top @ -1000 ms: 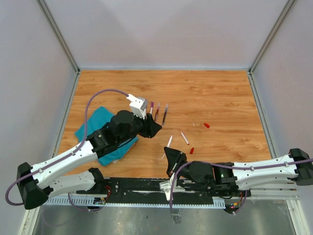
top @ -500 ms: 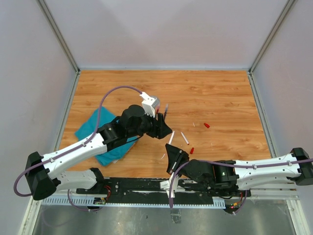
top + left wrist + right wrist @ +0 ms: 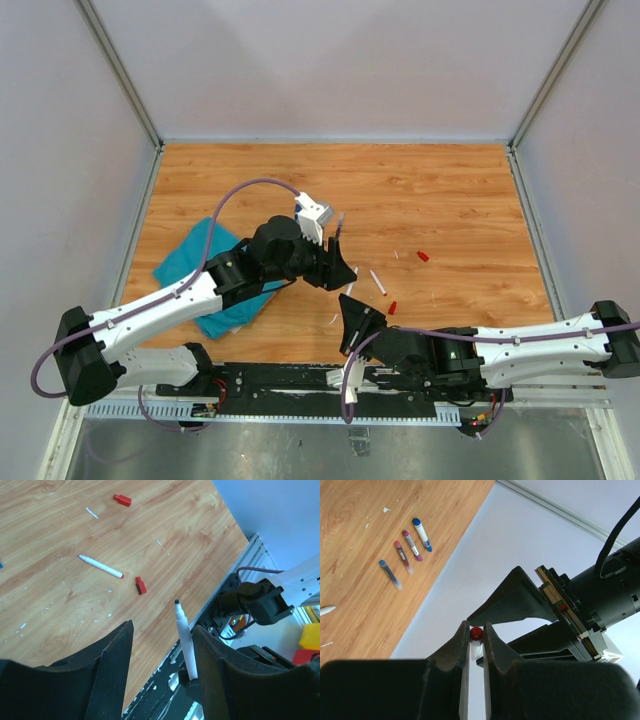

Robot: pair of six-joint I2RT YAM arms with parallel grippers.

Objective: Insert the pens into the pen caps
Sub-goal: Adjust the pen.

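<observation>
My right gripper (image 3: pixel 476 627) is shut on a white pen (image 3: pixel 476 639) that sticks out nearly level with its red end (image 3: pixel 476 633) just past the fingertips. The same pen (image 3: pixel 183 640) shows in the left wrist view, dark tip up, close to the right-hand jaw. My left gripper (image 3: pixel 162 630) is open, with one jaw on each side of that pen and not touching it. In the top view the left gripper (image 3: pixel 340 272) sits just above the right gripper (image 3: pixel 351 315). A loose pen (image 3: pixel 100 566) and two red caps (image 3: pixel 141 585) (image 3: pixel 122 500) lie on the table.
Several capped pens (image 3: pixel 411 545) lie side by side on the wooden table (image 3: pixel 450 200). A teal cloth (image 3: pixel 215 290) lies under the left arm. The loose pen (image 3: pixel 377 281) and the red caps (image 3: pixel 392 307) (image 3: pixel 423 256) lie right of the grippers. Grey walls enclose the table.
My left arm has swung right and slightly back, bringing its open gripper over the right gripper and around the held pen. The right gripper has stayed in place, shut on the pen.
</observation>
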